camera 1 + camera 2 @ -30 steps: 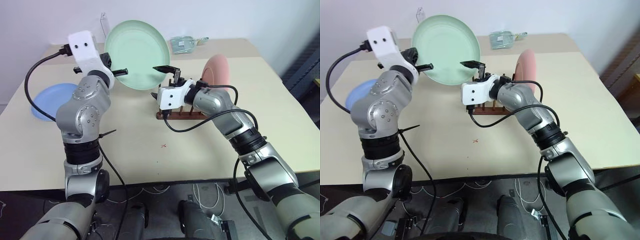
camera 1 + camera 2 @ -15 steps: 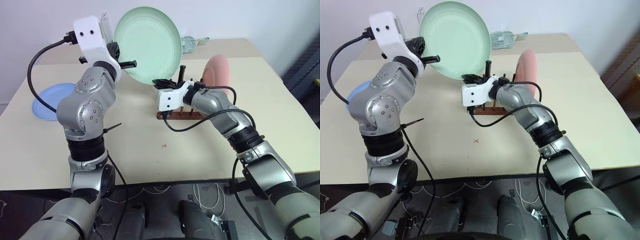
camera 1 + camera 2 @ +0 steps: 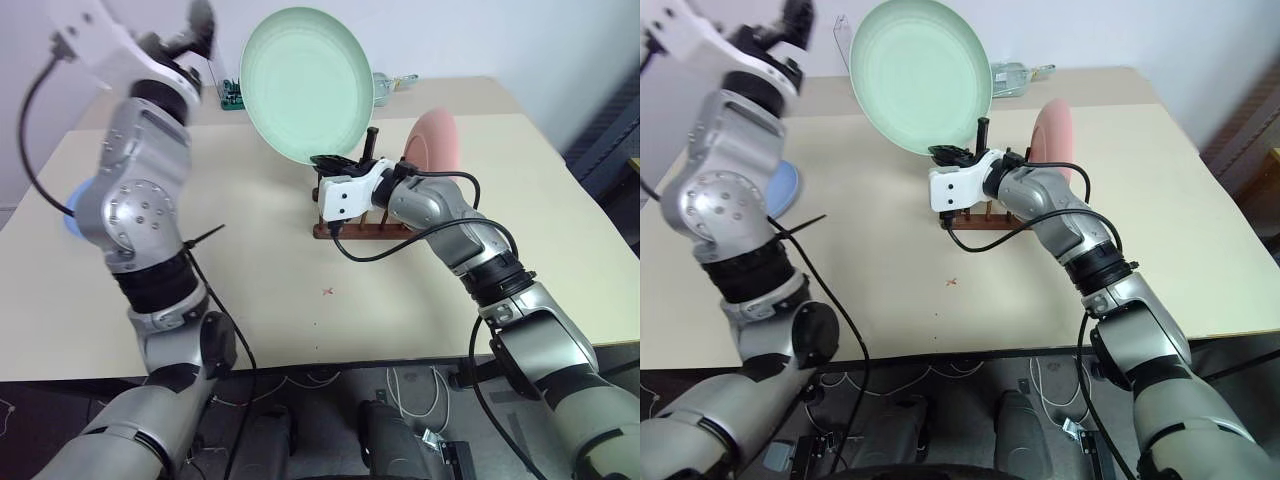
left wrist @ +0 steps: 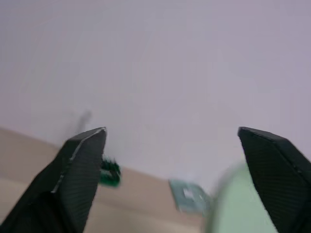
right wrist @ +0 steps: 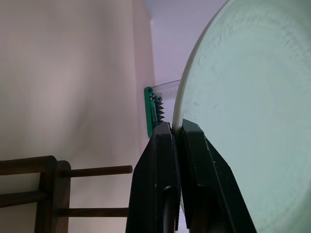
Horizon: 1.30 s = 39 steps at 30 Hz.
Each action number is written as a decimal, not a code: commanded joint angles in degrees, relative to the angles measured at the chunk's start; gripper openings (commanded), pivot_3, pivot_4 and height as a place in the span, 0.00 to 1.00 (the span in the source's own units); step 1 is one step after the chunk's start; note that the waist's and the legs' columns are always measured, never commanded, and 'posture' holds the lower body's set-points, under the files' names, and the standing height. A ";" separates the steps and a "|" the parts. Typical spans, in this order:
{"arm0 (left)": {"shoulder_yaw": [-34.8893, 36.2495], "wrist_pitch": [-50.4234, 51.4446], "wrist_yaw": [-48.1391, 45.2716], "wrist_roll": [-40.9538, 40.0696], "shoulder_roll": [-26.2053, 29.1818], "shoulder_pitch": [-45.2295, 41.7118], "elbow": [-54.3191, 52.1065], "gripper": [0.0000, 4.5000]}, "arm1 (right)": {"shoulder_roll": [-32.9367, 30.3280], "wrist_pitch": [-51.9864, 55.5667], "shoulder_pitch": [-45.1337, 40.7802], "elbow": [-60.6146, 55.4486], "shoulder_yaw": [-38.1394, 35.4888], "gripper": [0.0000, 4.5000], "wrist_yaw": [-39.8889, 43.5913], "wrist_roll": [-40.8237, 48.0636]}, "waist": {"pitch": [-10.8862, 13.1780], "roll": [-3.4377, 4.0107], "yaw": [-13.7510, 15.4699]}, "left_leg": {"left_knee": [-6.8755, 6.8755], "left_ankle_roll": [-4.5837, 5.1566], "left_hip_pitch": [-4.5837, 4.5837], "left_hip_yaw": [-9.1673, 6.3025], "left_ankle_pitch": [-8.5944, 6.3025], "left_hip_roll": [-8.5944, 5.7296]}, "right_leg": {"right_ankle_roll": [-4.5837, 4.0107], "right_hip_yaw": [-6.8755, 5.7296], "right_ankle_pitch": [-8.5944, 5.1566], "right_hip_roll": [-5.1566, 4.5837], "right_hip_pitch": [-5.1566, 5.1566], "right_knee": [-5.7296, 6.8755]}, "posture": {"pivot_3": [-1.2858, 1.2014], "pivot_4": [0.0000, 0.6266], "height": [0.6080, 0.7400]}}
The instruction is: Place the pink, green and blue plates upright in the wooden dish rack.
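The two head views look forward and down from above the near edge of the table [image 3: 270,330], taking in its whole top up to the far wall. They share almost the same scene, the right eye set slightly to the side. The left wrist view looks along the left gripper [image 4: 170,170], raised and tilted up at the wall, catching the table's far edge and a sliver of the green plate [image 4: 233,204]. The right wrist view sits very close behind the right gripper [image 5: 176,127], facing the green plate's rim, the wooden dish rack [image 5: 48,189] and the green bit case [image 5: 151,114], all also seen from the head.
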 commanded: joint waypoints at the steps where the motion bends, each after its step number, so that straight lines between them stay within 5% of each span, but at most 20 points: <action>1: 0.22 -2.73 -4.50 3.86 7.86 4.05 2.76 0.99 | -1.03 0.08 1.52 -7.02 -5.65 0.00 4.43 9.31 | 0.00 0.01 -0.11 | -0.02 0.00 0.01 0.00 0.00 0.00 | 0.00 0.00 0.00 0.00 0.00 0.00 | 0.52 0.24 1.00; 6: -3.69 -6.56 -17.33 5.29 14.39 15.92 5.59 0.99 | -1.35 7.94 6.62 -17.45 -10.78 0.00 13.71 24.72 | -0.01 0.01 0.17 | 0.03 0.03 0.00 -0.02 -0.01 0.00 | 0.00 0.01 0.00 0.00 0.05 -0.01 | 0.52 0.24 1.00; 11: -11.42 -11.58 -30.55 6.40 16.99 27.67 3.55 0.99 | -0.23 33.64 11.24 -32.56 -18.01 0.00 18.14 47.69 | 0.01 0.01 0.43 | 0.04 0.29 -0.02 -0.09 -0.16 0.00 | -0.04 0.00 0.02 0.00 0.06 0.00 | 0.52 0.24 1.00; 16: -19.45 -11.63 -42.81 1.49 15.46 38.98 -6.66 0.99 | 2.08 57.03 11.90 -39.29 -30.93 0.00 8.69 74.41 | 0.01 0.06 0.38 | -0.02 0.34 -0.02 -0.15 -0.19 0.08 | -0.08 -0.01 0.03 -0.01 0.04 -0.01 | 0.52 0.24 1.00; 27: -26.71 -9.56 -52.27 -1.79 15.45 43.38 -12.34 0.99 | 2.84 69.02 11.57 -33.91 -37.52 0.00 -0.78 85.93 | 0.07 0.22 0.36 | -0.02 0.40 0.01 0.15 -0.22 0.24 | -0.12 0.00 0.03 0.04 0.01 -0.02 | 0.52 0.24 1.00; 39: -27.61 -8.85 -51.97 -1.95 14.24 42.70 -13.00 0.99 | 2.46 70.35 5.61 -19.70 -38.46 0.00 -2.01 85.74 | 0.07 0.23 0.36 | 0.00 0.43 0.01 0.21 -0.23 0.25 | -0.11 0.01 0.04 0.07 0.01 -0.03 | 0.52 0.24 1.00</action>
